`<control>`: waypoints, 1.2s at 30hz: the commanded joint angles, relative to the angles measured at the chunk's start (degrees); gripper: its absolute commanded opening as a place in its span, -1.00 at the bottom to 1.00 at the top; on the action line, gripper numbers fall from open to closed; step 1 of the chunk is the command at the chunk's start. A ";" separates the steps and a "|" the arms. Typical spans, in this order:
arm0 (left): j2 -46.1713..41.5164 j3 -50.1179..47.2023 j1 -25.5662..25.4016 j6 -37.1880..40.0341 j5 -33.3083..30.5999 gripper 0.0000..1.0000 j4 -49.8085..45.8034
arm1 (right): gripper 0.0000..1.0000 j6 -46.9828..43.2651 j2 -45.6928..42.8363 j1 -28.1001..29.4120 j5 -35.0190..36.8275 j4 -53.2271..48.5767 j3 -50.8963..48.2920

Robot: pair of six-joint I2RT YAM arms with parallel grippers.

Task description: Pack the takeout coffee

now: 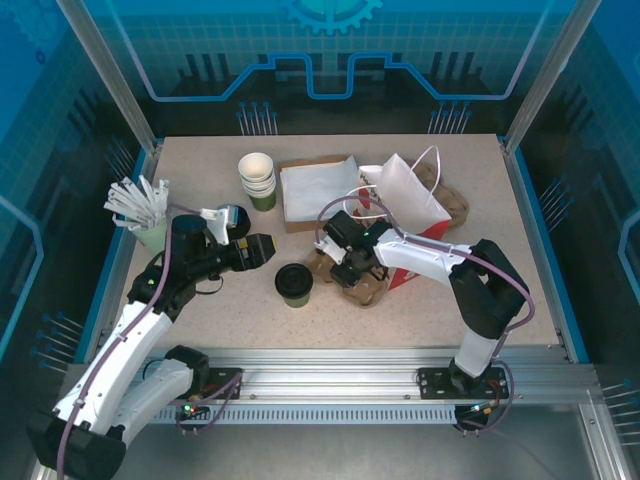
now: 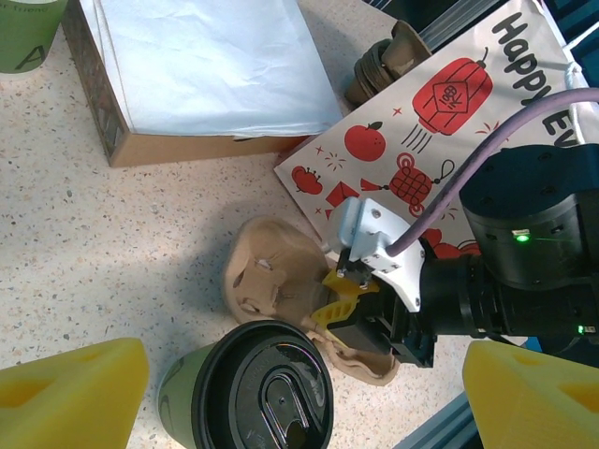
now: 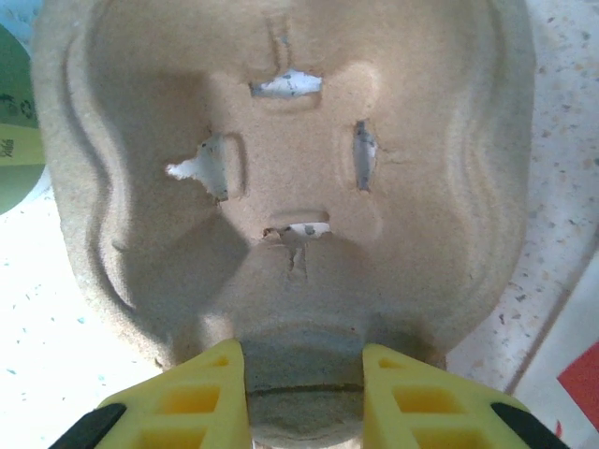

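Brown pulp tray [image 3: 299,187] clamped at its middle by right gripper [image 3: 301,379]; left gripper [image 2: 304,379] spread, left of black-lidded green cup [image 1: 294,284].

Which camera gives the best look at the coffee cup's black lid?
The left wrist view: the lid is close, its sip hole plain, though the picture's bottom edge cuts it. The top view shows the whole cup, small. The right wrist view has a green sliver at its left edge, perhaps the cup.

Lab cell: aluminium frame [image 1: 400,362], blue panels [image 1: 200,50]
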 commanded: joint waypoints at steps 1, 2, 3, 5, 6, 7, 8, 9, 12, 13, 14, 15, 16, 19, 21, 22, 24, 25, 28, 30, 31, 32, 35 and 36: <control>-1.00 -0.42 0.40 -0.26 1.59 0.77 1.72 | -0.54 3.25 -4.85 0.93 2.16 -1.30 -0.61; -1.12 -0.53 0.39 -0.52 1.64 0.77 2.08 | -0.54 4.28 -6.10 1.37 3.14 -1.30 -0.79; -1.26 -0.58 0.43 -0.78 1.72 0.77 2.30 | -0.54 5.11 -7.10 1.68 4.12 -1.38 -0.88; -1.29 -0.64 0.40 -1.31 1.82 0.77 2.77 | -0.56 6.72 -9.51 2.76 6.27 -1.61 -0.76; -1.36 -0.63 0.39 -1.40 1.82 0.76 2.87 | -0.56 7.25 -10.45 3.40 7.11 -1.56 -0.50; -1.37 -0.51 0.39 -1.68 1.82 0.76 3.15 | -0.57 7.89 -11.50 4.26 7.78 -1.33 -0.16; -1.45 -0.47 0.39 -1.89 1.73 0.75 3.27 | -0.57 8.47 -12.29 5.13 8.39 -0.90 0.26; -1.50 -0.38 0.39 -2.07 1.56 0.75 3.41 | -0.57 8.98 -12.90 5.85 9.26 -0.55 0.77; -1.76 0.24 0.39 -2.80 0.38 0.75 3.82 | -0.58 9.98 -14.20 8.24 12.28 1.00 2.55; -1.95 0.49 0.39 -3.08 -0.45 0.75 3.70 | -0.58 9.96 -14.50 8.91 13.20 1.65 3.31; -2.15 0.87 0.39 -3.18 -1.14 0.75 3.79 | -0.57 10.06 -14.70 9.54 14.16 2.16 4.07; -2.40 1.22 0.39 -3.23 -1.71 0.75 3.78 | -0.58 9.87 -14.93 9.97 14.80 2.59 4.80; -2.66 1.68 0.35 -3.28 -2.35 0.75 3.66 | -0.58 9.66 -15.06 10.48 14.85 2.97 5.94; -3.66 2.86 0.39 -3.55 -4.13 0.73 3.15 | -0.57 9.29 -15.13 11.69 13.70 3.70 9.18; -4.57 3.36 0.37 -3.80 -5.36 0.73 3.07 | -0.57 9.01 -14.99 12.55 13.23 3.71 11.57; -5.16 3.64 0.40 -3.89 -6.17 0.73 2.98 | -0.57 8.56 -14.97 13.01 12.89 3.61 12.83; -6.36 4.35 0.39 -3.67 -7.92 0.73 2.29 | -0.56 8.00 -14.97 13.78 11.82 2.95 15.66; -7.13 4.86 0.42 -3.25 -9.22 0.73 1.60 | -0.57 7.67 -15.06 14.18 11.02 2.63 17.04; -9.38 6.49 0.39 -2.03 -13.36 0.73 -0.80 | -0.56 6.87 -15.95 14.71 7.78 1.53 21.00; -11.09 7.29 0.39 -1.57 -15.57 0.73 -1.78 | -0.56 6.22 -16.83 14.69 6.45 0.59 23.47; -11.75 7.68 0.39 -1.48 -16.48 0.73 -2.17 | -0.56 5.77 -17.37 14.64 6.18 0.02 24.69; -12.38 8.01 0.39 -1.35 -17.08 0.72 -2.46 | -0.56 5.29 -17.90 14.53 5.75 -0.61 26.03; -12.82 9.30 0.39 -1.14 -17.19 0.71 -3.04 | -0.55 4.50 -19.76 12.79 3.97 -1.71 28.93; -12.50 9.78 0.39 -1.18 -16.80 0.70 -2.95 | -0.55 4.56 -20.39 11.70 3.20 -1.89 29.44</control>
